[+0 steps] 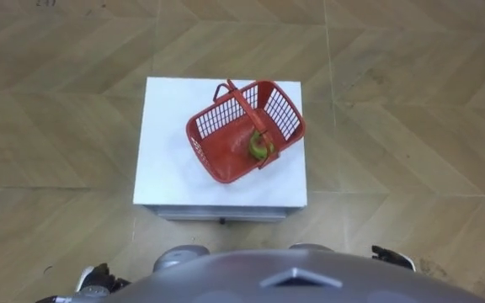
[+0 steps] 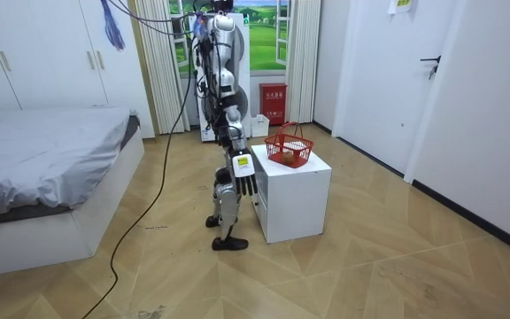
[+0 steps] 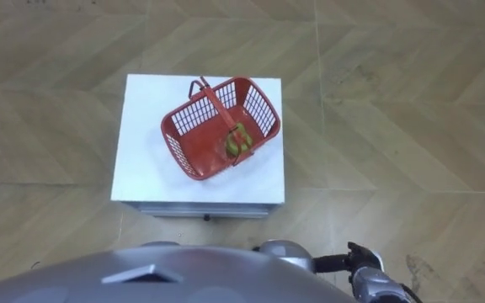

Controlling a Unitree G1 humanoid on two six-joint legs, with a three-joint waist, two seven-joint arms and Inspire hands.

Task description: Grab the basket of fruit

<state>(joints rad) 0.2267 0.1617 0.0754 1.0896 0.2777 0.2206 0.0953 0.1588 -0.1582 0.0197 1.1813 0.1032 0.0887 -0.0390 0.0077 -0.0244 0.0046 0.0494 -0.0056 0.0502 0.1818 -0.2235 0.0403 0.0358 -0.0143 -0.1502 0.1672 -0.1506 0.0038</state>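
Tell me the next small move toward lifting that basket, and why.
Probably raise the right robot hand forward toward the upright handle of the red basket: it hangs low at the robot's side, well short of the white cabinet, and the basket sits toward that side.

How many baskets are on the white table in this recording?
1: the red basket stands on the right half of the white table, handle up, with fruit inside. No other basket is in sight.
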